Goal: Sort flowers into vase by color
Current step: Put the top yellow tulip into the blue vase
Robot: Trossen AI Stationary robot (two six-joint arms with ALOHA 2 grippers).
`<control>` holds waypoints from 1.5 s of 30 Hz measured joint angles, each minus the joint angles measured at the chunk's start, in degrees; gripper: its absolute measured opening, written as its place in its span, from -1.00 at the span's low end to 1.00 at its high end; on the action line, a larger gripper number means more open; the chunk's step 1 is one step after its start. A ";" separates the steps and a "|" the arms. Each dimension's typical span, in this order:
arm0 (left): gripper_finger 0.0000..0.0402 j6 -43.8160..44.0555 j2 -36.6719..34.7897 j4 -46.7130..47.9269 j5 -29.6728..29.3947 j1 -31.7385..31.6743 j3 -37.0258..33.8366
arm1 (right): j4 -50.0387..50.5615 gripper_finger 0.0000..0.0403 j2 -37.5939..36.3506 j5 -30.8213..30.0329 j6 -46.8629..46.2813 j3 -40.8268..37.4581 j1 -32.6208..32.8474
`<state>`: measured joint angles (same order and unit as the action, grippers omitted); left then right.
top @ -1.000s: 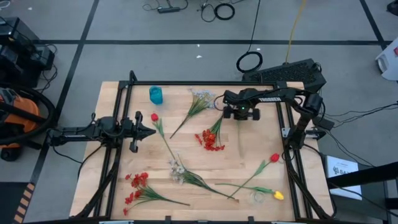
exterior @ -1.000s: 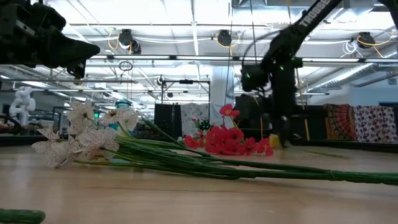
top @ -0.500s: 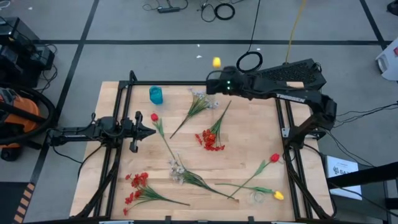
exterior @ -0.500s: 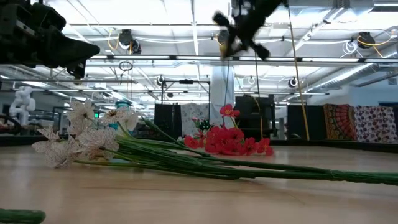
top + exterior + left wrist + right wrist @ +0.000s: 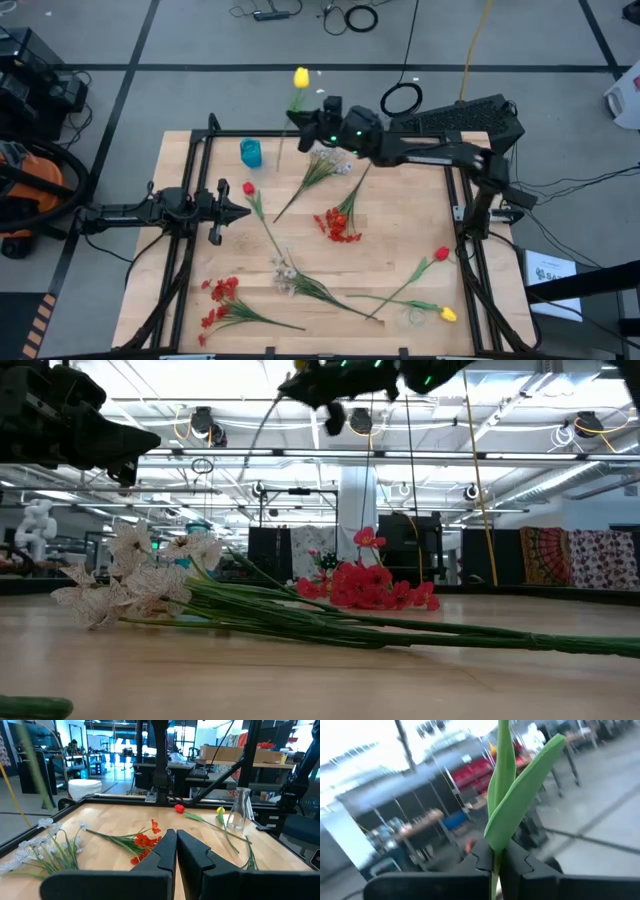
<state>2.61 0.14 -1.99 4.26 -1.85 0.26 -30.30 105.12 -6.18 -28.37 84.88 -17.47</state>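
My right gripper [image 5: 318, 122] hovers high over the table's far edge, right of the teal vase [image 5: 250, 152], and is shut on a yellow tulip [image 5: 301, 77]. In the low view the right gripper [image 5: 330, 382] is at the top. My left gripper [image 5: 240, 210] waits shut above the table's left side, next to a red tulip [image 5: 248, 188]. Lying flat on the wood are white sprigs [image 5: 325, 163], a red spray [image 5: 340, 226], another white sprig [image 5: 286, 270], a red spray [image 5: 218, 298], a red tulip [image 5: 441, 254] and a yellow tulip [image 5: 447, 314]. My right gripper pinches the yellow tulip's green stem [image 5: 495, 862] between its two fingers, just below a long leaf [image 5: 520, 800]. The flower is lifted clear of the table. Its head points past the far edge, and its lower stem [image 5: 279, 150] trails down toward the vase.
A clear glass flask [image 5: 240, 810] stands near the table's right near corner. Black frame rails [image 5: 300, 134] run along the table's edges. Bare wood lies between the flowers in the middle [image 5: 400, 240].
My right gripper has risen from the table's right-middle with the yellow tulip and swung toward the far left, toward the teal vase. The tulip, whose stem lay on the wood, is now lifted clear, head uppermost.
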 joint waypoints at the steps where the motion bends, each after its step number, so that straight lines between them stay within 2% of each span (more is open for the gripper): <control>1: -0.90 0.00 0.00 -0.04 -0.01 0.00 0.01 | -4.39 -0.99 1.96 0.24 -0.12 0.00 -0.16; 4: -0.90 0.00 0.00 -0.03 -0.01 0.00 -0.01 | -13.58 -0.99 7.59 0.14 1.32 2.13 -0.22; 6: -0.90 0.00 0.00 0.03 0.00 -0.01 0.01 | -13.52 -0.99 10.71 0.46 3.73 5.80 -0.42; 11: -0.90 0.00 0.00 -0.01 0.01 -0.02 0.01 | -5.89 -0.99 18.52 0.64 13.52 19.65 -0.64; 15: -0.90 0.00 0.00 -0.05 -0.01 -0.02 0.01 | 4.72 -0.99 24.30 0.73 21.04 31.77 -0.77; 18: -0.90 0.00 0.00 -0.04 -0.01 0.00 -0.01 | 7.44 -0.99 28.24 1.19 22.19 37.89 -1.23; 22: -0.90 0.00 0.00 -0.05 -0.01 0.00 -0.01 | 7.43 -0.99 32.44 5.59 19.82 42.95 -2.56; 26: -0.90 0.00 0.00 -0.05 -0.01 -0.01 -0.01 | 7.52 -0.99 34.43 7.73 18.94 44.13 -3.17; 32: -0.90 0.00 0.00 -0.05 -0.01 0.00 0.00 | 7.78 -0.99 34.81 7.81 22.03 44.17 -3.41; 40: -0.90 0.00 0.00 -0.05 -0.01 0.00 0.01 | 12.96 -0.99 35.55 8.02 22.94 44.17 -3.46; 45: -0.90 0.00 0.00 -0.06 -0.01 0.00 0.01 | 14.65 -0.90 36.90 7.70 21.70 44.11 -3.11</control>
<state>2.62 0.14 -2.05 4.25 -1.85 0.27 -15.66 142.02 1.52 -6.68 128.99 -20.58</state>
